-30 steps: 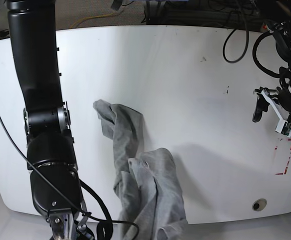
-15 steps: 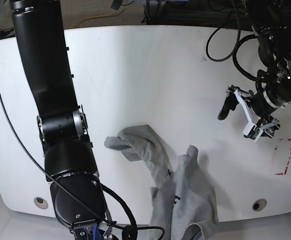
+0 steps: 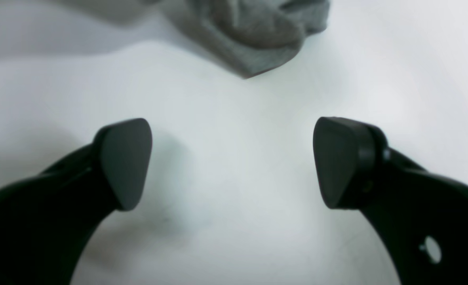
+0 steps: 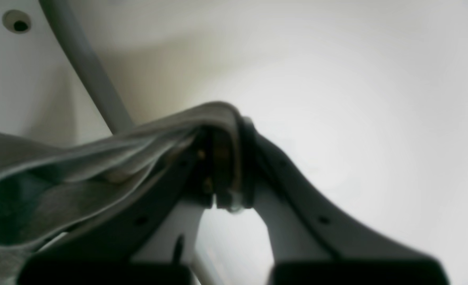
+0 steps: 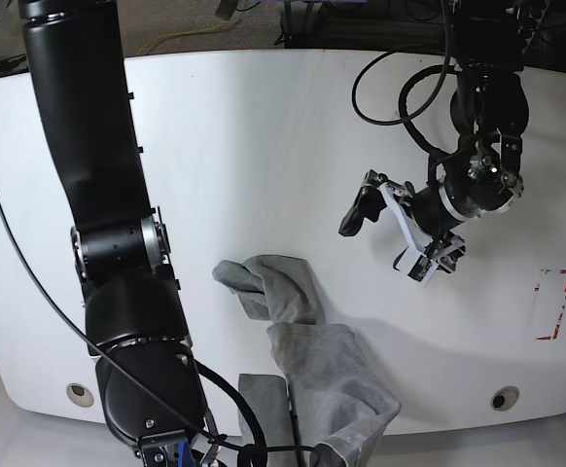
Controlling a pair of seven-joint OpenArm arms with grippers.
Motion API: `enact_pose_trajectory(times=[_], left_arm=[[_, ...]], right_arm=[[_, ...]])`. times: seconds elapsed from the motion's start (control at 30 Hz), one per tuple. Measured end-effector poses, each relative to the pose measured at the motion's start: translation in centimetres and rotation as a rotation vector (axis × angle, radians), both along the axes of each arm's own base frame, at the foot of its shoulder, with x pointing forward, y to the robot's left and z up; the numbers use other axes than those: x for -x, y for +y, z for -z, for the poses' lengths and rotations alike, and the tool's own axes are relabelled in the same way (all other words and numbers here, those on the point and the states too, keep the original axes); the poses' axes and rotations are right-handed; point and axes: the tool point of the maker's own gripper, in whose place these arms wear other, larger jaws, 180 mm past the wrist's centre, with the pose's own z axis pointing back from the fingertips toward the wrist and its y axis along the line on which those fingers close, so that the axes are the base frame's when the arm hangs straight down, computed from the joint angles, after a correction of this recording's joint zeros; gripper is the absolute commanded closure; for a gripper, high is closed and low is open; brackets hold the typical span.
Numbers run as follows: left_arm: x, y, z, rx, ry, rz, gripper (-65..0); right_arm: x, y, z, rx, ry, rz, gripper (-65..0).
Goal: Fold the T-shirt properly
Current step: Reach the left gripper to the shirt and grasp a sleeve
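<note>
The grey T-shirt (image 5: 307,365) lies crumpled near the table's front edge, with one end trailing off it. My right gripper (image 4: 223,144) is shut on a fold of the T-shirt (image 4: 99,158), which drapes to the left in the right wrist view. In the base view this arm is the big black one on the left, and its gripper sits at the bottom edge, mostly hidden. My left gripper (image 5: 390,238) hovers open over bare table, up and right of the shirt. Between its wide-apart fingers (image 3: 125,162) there is nothing, and a bunched end of the T-shirt (image 3: 253,35) lies just ahead.
The white table (image 5: 264,126) has a round hole (image 5: 504,398) at the front right, another (image 5: 79,393) at the front left, and a red tape mark (image 5: 552,304) near the right edge. Black cables (image 5: 400,88) hang from the left arm at the back.
My left arm has swung in from the right edge toward the shirt and its jaws have spread wider. The right arm has dragged the shirt rightward and toward the front edge.
</note>
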Motion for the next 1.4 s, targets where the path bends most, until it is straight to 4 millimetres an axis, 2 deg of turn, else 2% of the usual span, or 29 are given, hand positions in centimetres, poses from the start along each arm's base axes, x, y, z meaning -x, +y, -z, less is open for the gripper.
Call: enact_pose_trajectory(times=[0.1,0.17,0.27,0.37,0.53,0.6,0.73,0.97,1.13,1.27,1.4], left_arm=[[-0.2,0.5,0.9,0.004,0.026,-0.027,-61.4],[-0.4,0.6,1.0,0.018,0.020,-0.041,-61.4],[-0.9,0.0,0.9,0.062,0.001,-0.057,-61.8],[-1.6,-0.4,1.7,0.074,0.010,-0.114,-61.9],[-1.3,-3.4,4.8,0.068,0.097,-0.080,-61.5],[-1.4,-5.0,5.3,0.071,0.117,-0.044,-61.4],[-2.2,-6.5,5.3,0.131,0.103,-0.045,-61.4],[-2.9,-7.5,7.9,0.169,0.167,-0.070,-61.2],[-4.9,-8.4,8.1,0.214,0.166,-0.088,-61.2],[-5.8,-8.6,9.0,0.215,0.198,-0.097,-61.2],[-6.7,-10.0,9.7,0.239,0.240,-0.097,-61.2]], right_arm=[[-0.3,0.0,0.3,0.000,0.013,0.000,0.0],[-0.9,-0.2,1.2,0.001,0.046,0.006,0.0],[-1.7,-0.4,3.2,0.007,0.105,0.020,0.0],[-1.9,-0.7,4.0,0.015,0.125,0.025,0.0],[-1.9,-0.8,3.1,0.014,0.105,0.032,0.0],[-1.8,-0.6,3.0,0.007,0.103,0.023,0.0],[-1.8,-0.6,3.1,0.004,0.107,0.021,0.0],[-1.8,-0.7,3.1,0.002,0.108,0.027,0.0],[-1.8,-0.7,3.1,0.001,0.106,0.026,0.0],[-1.8,-0.7,3.1,0.001,0.107,0.024,0.0],[-1.8,-0.7,3.1,0.000,0.105,0.023,0.0]])
